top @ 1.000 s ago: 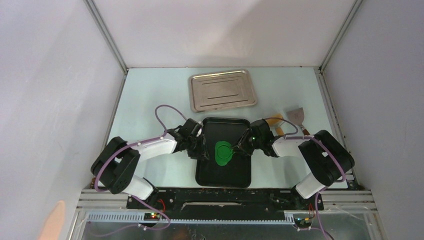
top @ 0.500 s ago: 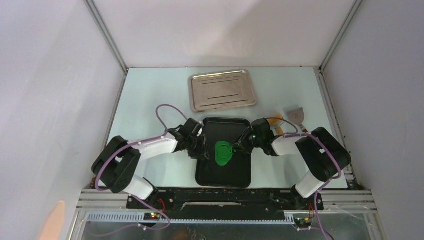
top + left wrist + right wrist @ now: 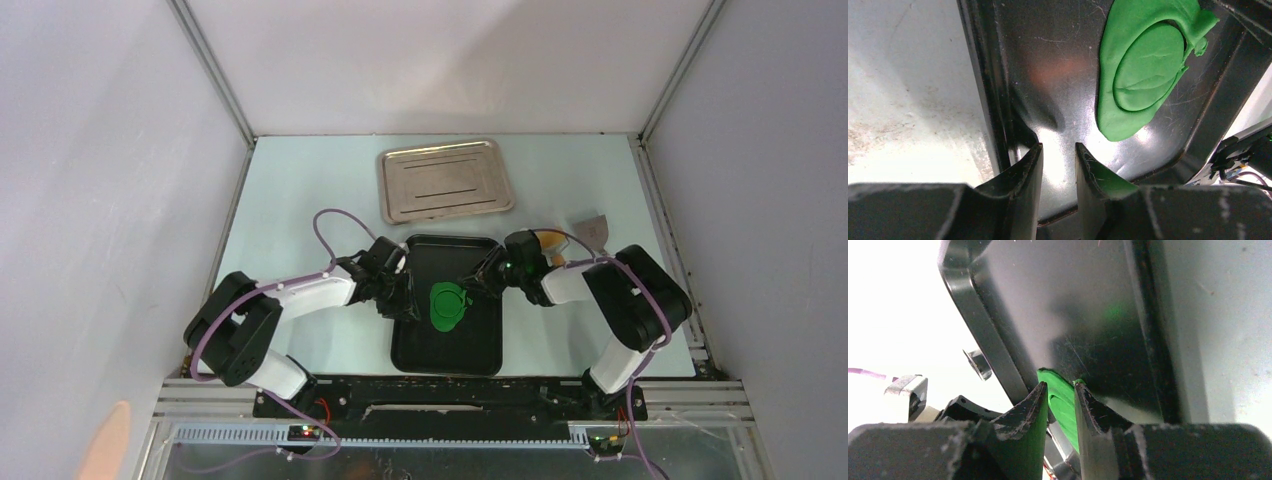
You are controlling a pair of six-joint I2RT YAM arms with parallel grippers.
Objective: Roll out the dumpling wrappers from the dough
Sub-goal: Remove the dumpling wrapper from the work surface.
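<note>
1. Work surface: a black tray lies at the centre of the pale table, between the two arms. A silver tray lies beyond it and does not touch it.
2. Task item: the dough lies on the floor of the black tray, about midway between the left and right rims. It is a flat, bright green sheet with an uneven outline.
3. Within the sheet sits one round dumpling wrapper. A groove marks it off from the surrounding dough, and it has not been lifted out.
4. Left gripper: it is positioned low over the left side of the black tray, just inside the left rim. The jaws stand nearly closed, with only a narrow slit between them. The slit shows bare tray floor, so the gripper holds nothing. The fingertips are near the dough but do not touch it.
5. Right gripper: it reaches in over the right rim of the black tray to the dough's right edge. In the right wrist view the jaws stand close together, with a thin strip of green between them. They do not pinch the edge of the sheet, which shows beyond the gap.
6. Other items: a metal scraper lies on the table to the right of the black tray, behind the right arm. A tan wooden piece shows just beside the scraper.
</note>
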